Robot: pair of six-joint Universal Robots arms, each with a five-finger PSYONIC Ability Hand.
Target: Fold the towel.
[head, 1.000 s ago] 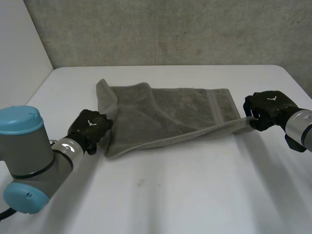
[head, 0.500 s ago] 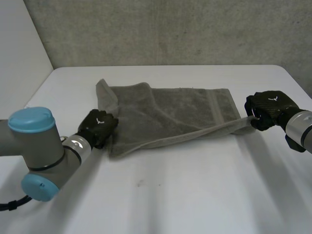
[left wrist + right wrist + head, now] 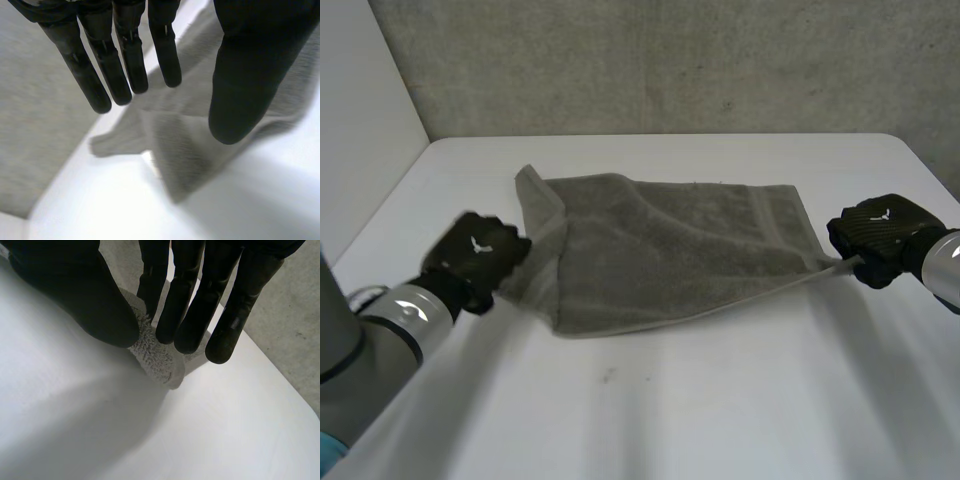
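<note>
Grey terry towel [image 3: 670,240], partly spread on white table [image 3: 720,400], near right corner held up in the right hand. Left end rumpled and folded over. Near right corner tapers to a point.

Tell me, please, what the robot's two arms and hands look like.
The left hand and right hand are black, each with a small white emblem on its back, long slender fingers and a broader thumb. The left arm and right arm are round and grey.

Bright, soft, even lighting

One grey towel [image 3: 670,250], one white table [image 3: 720,400], two black hands: a left hand [image 3: 475,258], a right hand [image 3: 880,228].
</note>
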